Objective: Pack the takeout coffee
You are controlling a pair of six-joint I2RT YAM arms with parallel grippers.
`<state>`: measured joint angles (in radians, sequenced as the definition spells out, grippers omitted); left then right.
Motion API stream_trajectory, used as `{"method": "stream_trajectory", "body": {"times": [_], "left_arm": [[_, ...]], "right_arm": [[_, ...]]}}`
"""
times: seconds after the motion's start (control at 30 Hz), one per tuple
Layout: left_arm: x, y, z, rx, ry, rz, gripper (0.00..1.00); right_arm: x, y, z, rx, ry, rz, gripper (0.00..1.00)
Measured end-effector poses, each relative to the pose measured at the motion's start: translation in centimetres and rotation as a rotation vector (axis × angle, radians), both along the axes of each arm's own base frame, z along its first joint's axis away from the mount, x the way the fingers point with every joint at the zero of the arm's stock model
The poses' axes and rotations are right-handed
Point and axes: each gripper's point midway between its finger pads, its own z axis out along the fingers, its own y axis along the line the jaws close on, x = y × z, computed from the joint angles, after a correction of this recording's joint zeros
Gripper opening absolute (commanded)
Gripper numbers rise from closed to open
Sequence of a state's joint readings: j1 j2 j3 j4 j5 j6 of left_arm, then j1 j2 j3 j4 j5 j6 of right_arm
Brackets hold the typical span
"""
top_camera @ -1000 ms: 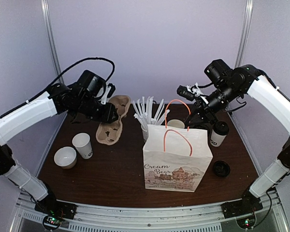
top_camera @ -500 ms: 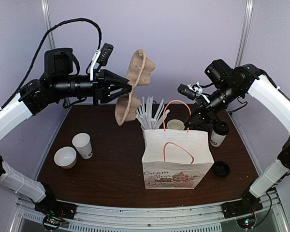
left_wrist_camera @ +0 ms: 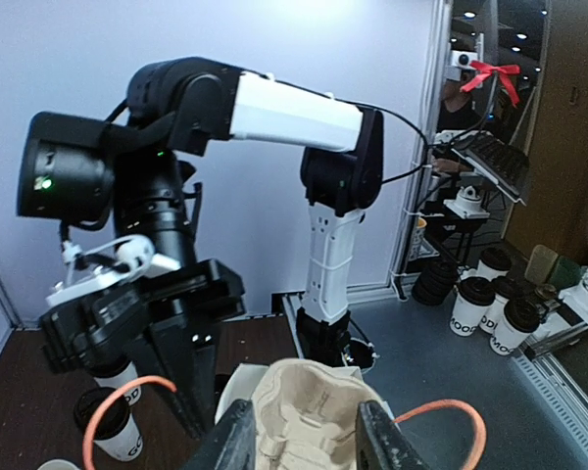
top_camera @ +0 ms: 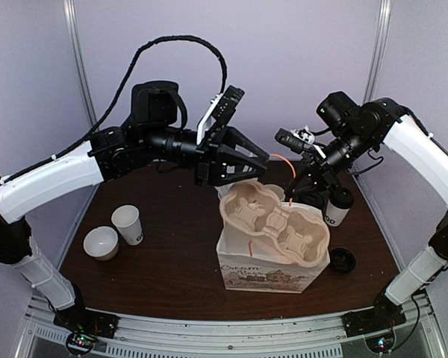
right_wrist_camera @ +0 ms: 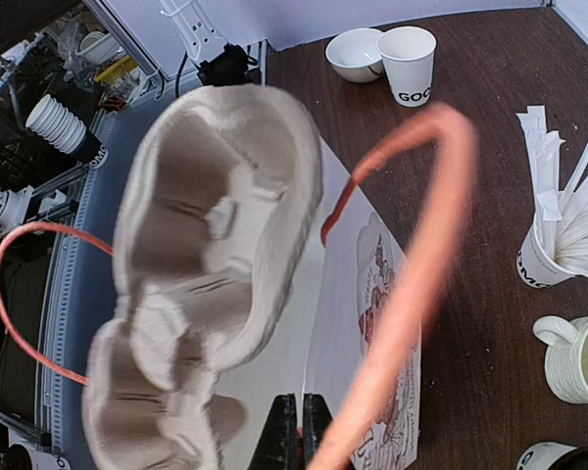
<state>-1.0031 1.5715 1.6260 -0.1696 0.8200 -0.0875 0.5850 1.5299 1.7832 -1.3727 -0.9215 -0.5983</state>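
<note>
Near the left edge of the table [top_camera: 179, 276] stands a cream bowl [top_camera: 101, 242], and just beside it to the right an open paper cup [top_camera: 127, 224] with black lettering and no lid. The left arm reaches across above them toward the middle. Its left pincer [top_camera: 246, 177] is part open above the far end of a pulp cup carrier [top_camera: 272, 224], no longer gripping it. The carrier lies roughly level across the mouth of the printed paper bag [top_camera: 269, 274], which stands upright toward the near edge, a little right of centre. In the right wrist view a cup of white sticks [right_wrist_camera: 554, 245] and a cream mug [right_wrist_camera: 578, 357] stand near each other on the table beside the bag. Over the bag's far side the right pincer [top_camera: 297, 195] is closed, pinching the orange handle [top_camera: 282, 158], which arcs upward. Right of the bag, toward the right edge, the lidded coffee cup [top_camera: 337, 207] stands upright on the table. A loose black lid [top_camera: 342, 259] lies nearer the front, close by the bag's lower right corner.
</note>
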Motion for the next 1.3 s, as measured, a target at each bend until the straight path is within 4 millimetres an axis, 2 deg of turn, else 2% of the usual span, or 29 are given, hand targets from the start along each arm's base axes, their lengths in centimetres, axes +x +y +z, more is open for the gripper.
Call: {"method": "stream_trajectory", "body": {"times": [0.17,0.47,0.57,0.67,0.87,0.97,1.07,1.3], "left_arm": [[-1.7,-0.5,0.2,-0.014,-0.020,-0.041,0.35],[-0.4,-0.9,-1.7,0.044,-0.058,0.023,0.36],[-0.1,-0.9,-2.1,0.077,-0.061,0.040,0.42],[0.0,-0.6,-2.4,0.113,-0.073,0.061,0.54],[-0.4,1.1,-3.1,0.267,-0.171,0.122,0.64],[-0.6,2.2,-3.9,0.361,-0.209,0.144,0.64],[-0.8,2.6,-4.8,0.440,-0.245,0.155,0.58],[-1.2,-0.4,-8.9,0.617,-0.289,0.132,0.52]], "right_arm": [[0.0,0.0,0.1,0.004,0.003,0.001,0.00],[0.1,0.1,0.1,0.008,-0.001,0.000,0.00],[0.1,0.2,0.0,0.006,0.002,-0.001,0.00],[0.2,0.2,-0.1,0.005,0.002,-0.001,0.00],[0.3,0.3,-0.1,0.004,0.006,-0.008,0.00],[0.4,0.3,0.0,0.005,0.010,-0.013,0.00],[0.4,0.3,0.0,0.006,0.009,-0.015,0.00],[0.6,0.5,-0.2,0.005,0.013,-0.018,0.00]]}}
